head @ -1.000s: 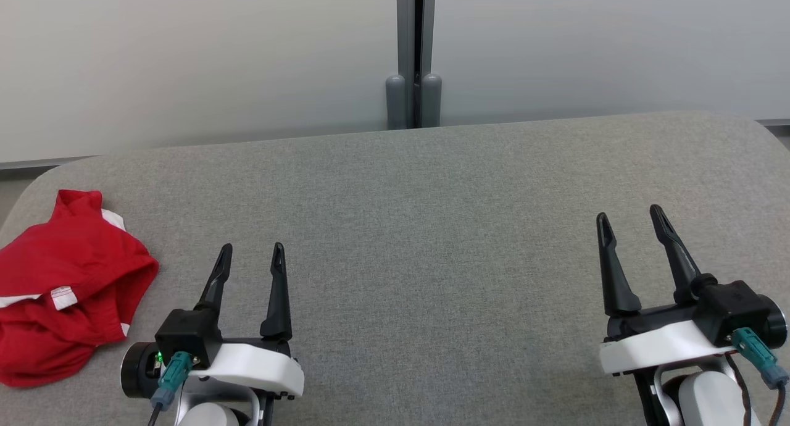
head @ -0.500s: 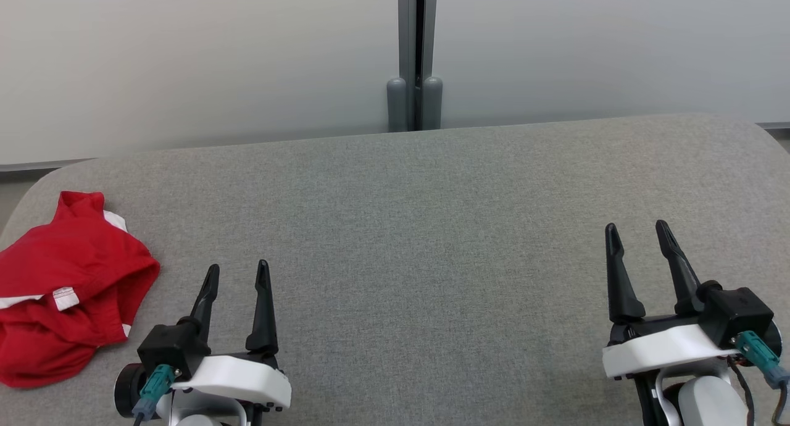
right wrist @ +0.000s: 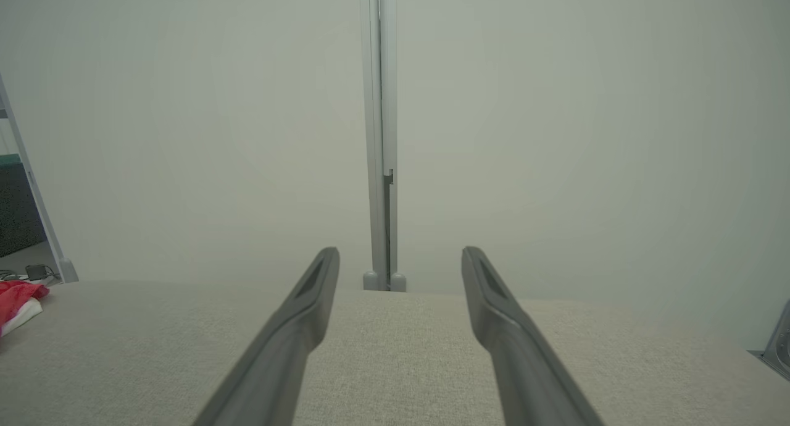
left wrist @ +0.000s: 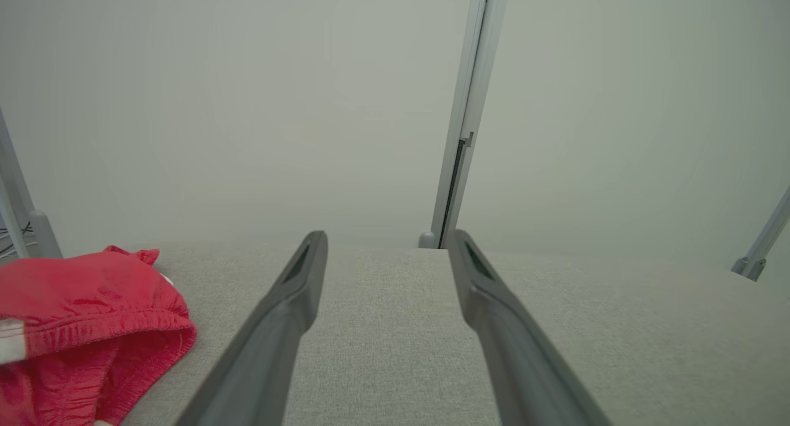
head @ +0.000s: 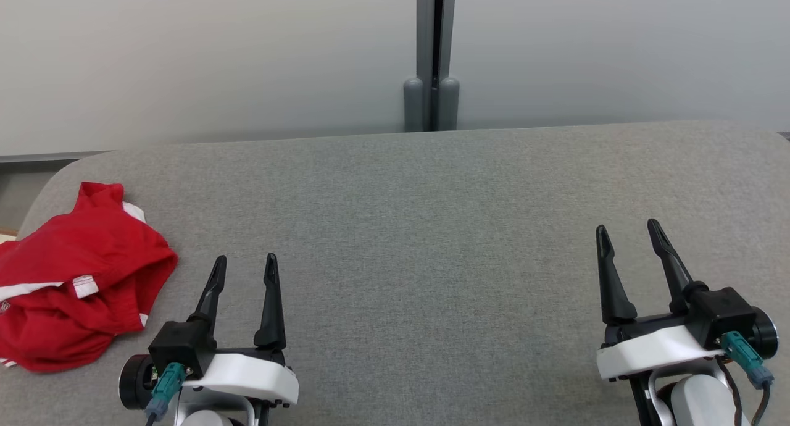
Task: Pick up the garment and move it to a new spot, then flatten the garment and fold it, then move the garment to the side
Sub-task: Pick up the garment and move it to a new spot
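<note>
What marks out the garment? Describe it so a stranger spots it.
Start from the grey fabric table. At its left end, just left of the left gripper, lies the garment: a crumpled bright red heap with white trim and a small white tag.

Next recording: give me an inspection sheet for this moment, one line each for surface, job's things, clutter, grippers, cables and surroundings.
Surface: grey fabric tabletop, rounded corners.
Job's things: red garment crumpled in a heap at the tabletop's left end, white tag showing, apart from both grippers.
Clutter: nothing seen.
Grippers: left gripper open and empty, beside the garment; right gripper open and empty, at the right end.
Cables: left teal plug and right teal plug, each with a dark lead at its wrist.
Surroundings: pale wall panels joined by a grey post.
</note>
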Robot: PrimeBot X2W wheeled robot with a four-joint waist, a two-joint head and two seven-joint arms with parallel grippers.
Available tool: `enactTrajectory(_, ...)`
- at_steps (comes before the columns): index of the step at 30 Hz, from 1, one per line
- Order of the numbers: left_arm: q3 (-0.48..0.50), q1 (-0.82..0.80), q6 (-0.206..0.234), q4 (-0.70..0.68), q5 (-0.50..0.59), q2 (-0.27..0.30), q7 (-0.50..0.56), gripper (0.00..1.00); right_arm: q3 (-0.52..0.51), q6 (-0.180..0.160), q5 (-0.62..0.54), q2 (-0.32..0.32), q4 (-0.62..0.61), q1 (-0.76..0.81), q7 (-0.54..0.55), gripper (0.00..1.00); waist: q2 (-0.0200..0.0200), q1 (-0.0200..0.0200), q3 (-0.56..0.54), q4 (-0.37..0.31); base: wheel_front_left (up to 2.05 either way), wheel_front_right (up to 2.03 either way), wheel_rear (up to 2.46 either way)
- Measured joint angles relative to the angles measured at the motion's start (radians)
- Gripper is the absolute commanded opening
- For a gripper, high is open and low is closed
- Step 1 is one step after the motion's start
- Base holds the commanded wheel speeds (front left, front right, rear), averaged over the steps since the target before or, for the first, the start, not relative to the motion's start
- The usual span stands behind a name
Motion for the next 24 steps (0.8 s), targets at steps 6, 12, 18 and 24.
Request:
enactTrajectory(6,0.007,0.015,0.011,0.0,-0.018,0.0,0.0,1.0,0.016,0.0,0.007,0.0,0.012,0.005,-0.002,1.0,0.0,0.0,-0.006,0.066,0.0,0.0,0.0)
enactTrajectory(12,0.033,0.021,0.015,-0.012,-0.035,0.0,0.0,1.0,0.049,0.0,0.017,0.0,0.017,0.024,-0.002,1.0,0.0,0.0,-0.014,0.172,0.0,0.0,0.0)
enactTrajectory(18,0.053,0.033,0.011,-0.025,-0.026,0.0,0.0,1.0,0.081,0.0,0.024,0.0,0.017,0.037,-0.002,1.0,0.0,0.0,-0.024,0.295,0.0,0.0,0.0)
enactTrajectory(24,0.098,0.066,0.007,-0.043,-0.013,0.0,0.0,1.0,0.127,0.0,0.034,-0.001,0.024,0.04,-0.002,1.0,0.0,0.0,-0.035,0.414,0.0,0.0,0.0)
